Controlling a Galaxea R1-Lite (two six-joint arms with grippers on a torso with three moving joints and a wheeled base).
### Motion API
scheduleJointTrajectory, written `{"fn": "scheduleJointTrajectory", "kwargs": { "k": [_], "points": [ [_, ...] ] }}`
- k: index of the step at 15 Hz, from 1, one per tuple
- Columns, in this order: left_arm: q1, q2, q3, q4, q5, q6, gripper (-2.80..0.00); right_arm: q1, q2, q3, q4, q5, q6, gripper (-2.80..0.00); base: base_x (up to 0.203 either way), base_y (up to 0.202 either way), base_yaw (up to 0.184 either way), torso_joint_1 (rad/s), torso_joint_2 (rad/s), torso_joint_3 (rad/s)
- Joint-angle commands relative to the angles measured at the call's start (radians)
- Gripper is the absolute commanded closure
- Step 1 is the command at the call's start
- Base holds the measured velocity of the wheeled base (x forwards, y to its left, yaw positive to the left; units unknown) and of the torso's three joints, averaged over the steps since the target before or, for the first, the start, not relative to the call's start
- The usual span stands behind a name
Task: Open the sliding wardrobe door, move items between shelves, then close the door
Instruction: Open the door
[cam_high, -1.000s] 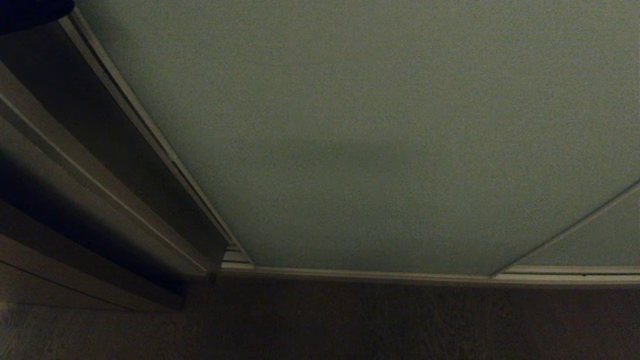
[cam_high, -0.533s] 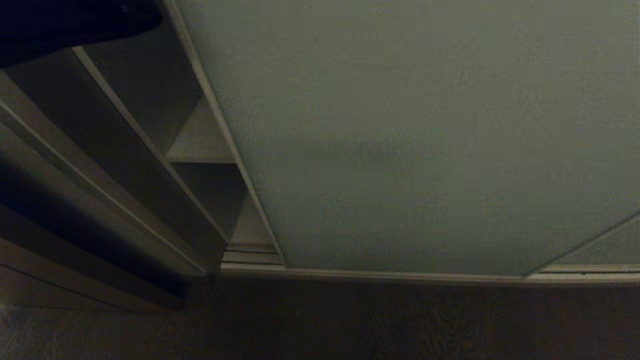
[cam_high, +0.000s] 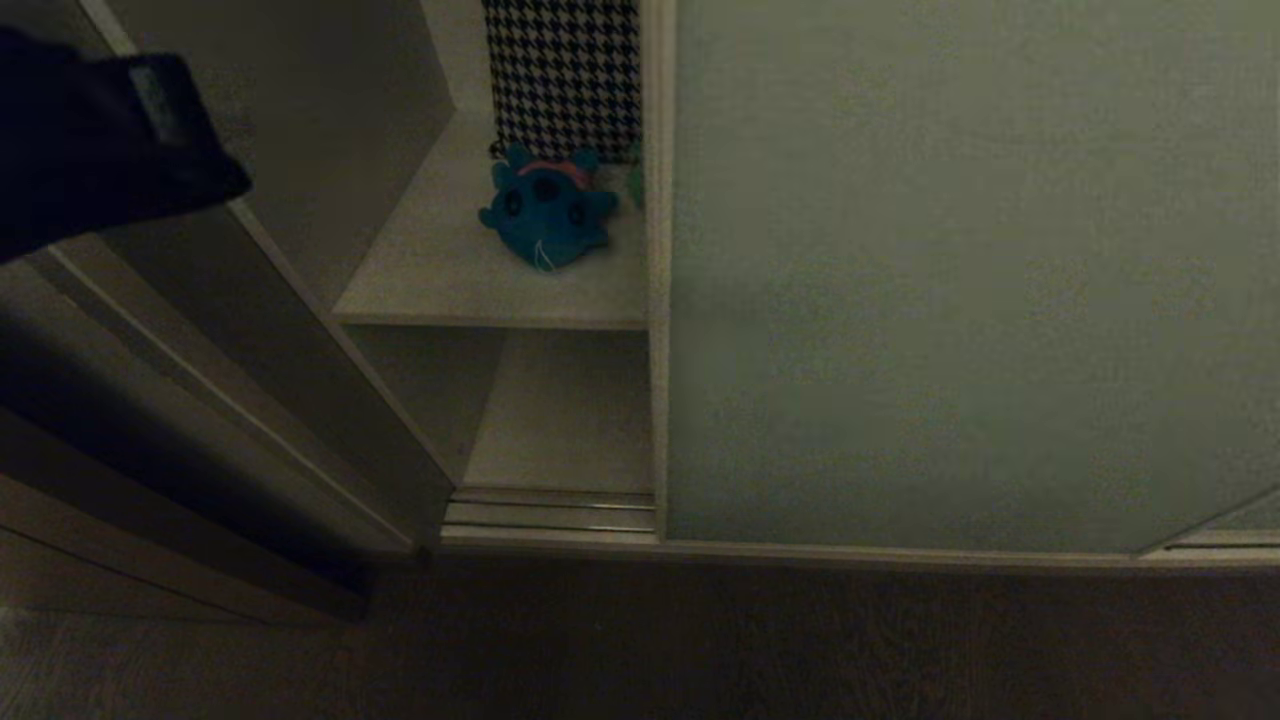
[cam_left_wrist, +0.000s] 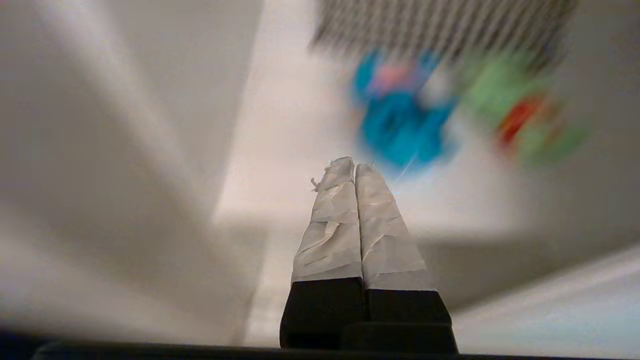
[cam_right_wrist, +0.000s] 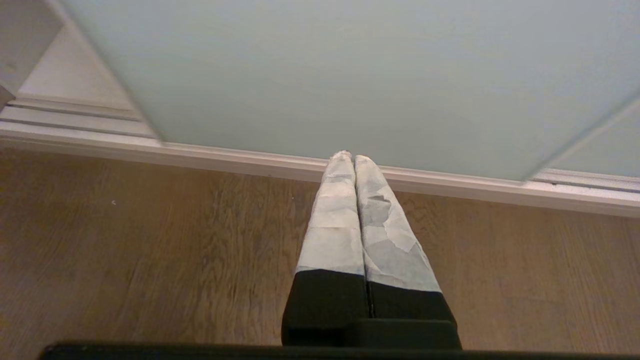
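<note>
Sliding the sliding wardrobe door rightward, half open; left gripper clenched, empty. Teal plush toy lying on upper shelf. Next probably: finish opening, unclench, reach toy.

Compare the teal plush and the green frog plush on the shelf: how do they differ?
The teal plush is blue with a pink back; the green frog plush is green with a red patch. The teal plush shows fully from the head; the frog plush is almost hidden by the door's edge. Both lie on the shelf, before the houndstooth cushion.

Dim room, brown wooden floor
</note>
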Motion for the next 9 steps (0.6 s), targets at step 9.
{"fn": "scheduleJointTrajectory", "kwargs": {
  "k": [9],
  "points": [
    [0.270,-0.936,0.738,0.292,-0.218,-0.013,0.00,0.002,-0.002,0.000,0.000,0.000,-0.001,0.00,0.000,0.000,0.000,0.000,0.00,0.000]
  ]
}}
